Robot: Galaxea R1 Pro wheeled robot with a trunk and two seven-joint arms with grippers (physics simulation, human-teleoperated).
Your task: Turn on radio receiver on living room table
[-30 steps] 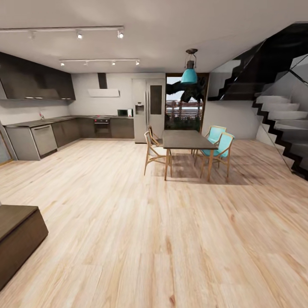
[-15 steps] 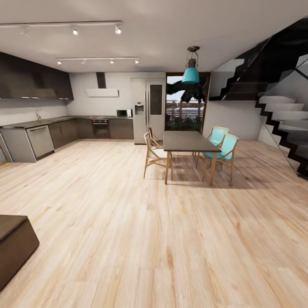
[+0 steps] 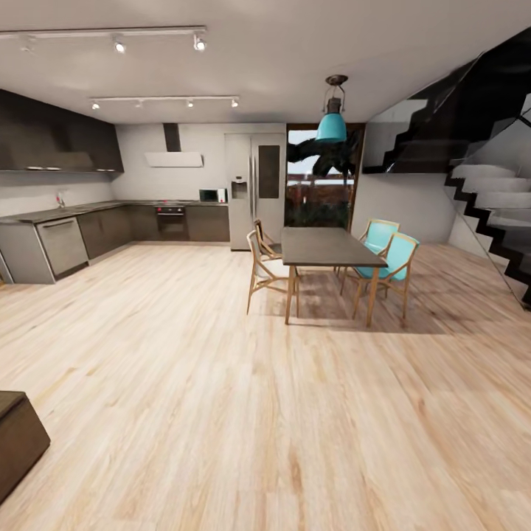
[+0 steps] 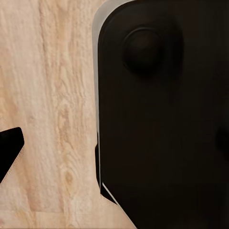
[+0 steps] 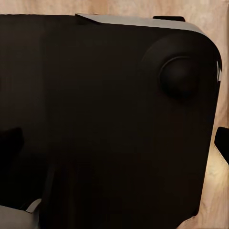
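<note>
The radio receiver, the low grey coffee table and the living room are out of view. The head view looks over a light wood floor (image 3: 258,413) into a kitchen-dining area. In the left wrist view a black rounded part of my own body (image 4: 162,119) hangs over the floor, and a dark tip (image 4: 9,152) shows at the frame's edge. The right wrist view has the same black body (image 5: 105,119) with a dark tip (image 5: 223,143) at the edge. From these frames I cannot tell how the jaws stand.
A tall dark dining table (image 3: 324,247) stands ahead with teal chairs (image 3: 394,258) and a wooden chair (image 3: 262,262). Behind it are a fridge (image 3: 254,188) and kitchen counters (image 3: 59,221). A staircase (image 3: 487,192) rises on the right. A dark low block (image 3: 15,439) sits at the near left.
The whole head view has shifted, so the camera has moved. The dining table now looks slightly nearer, and the dark block has slid toward the lower-left corner.
</note>
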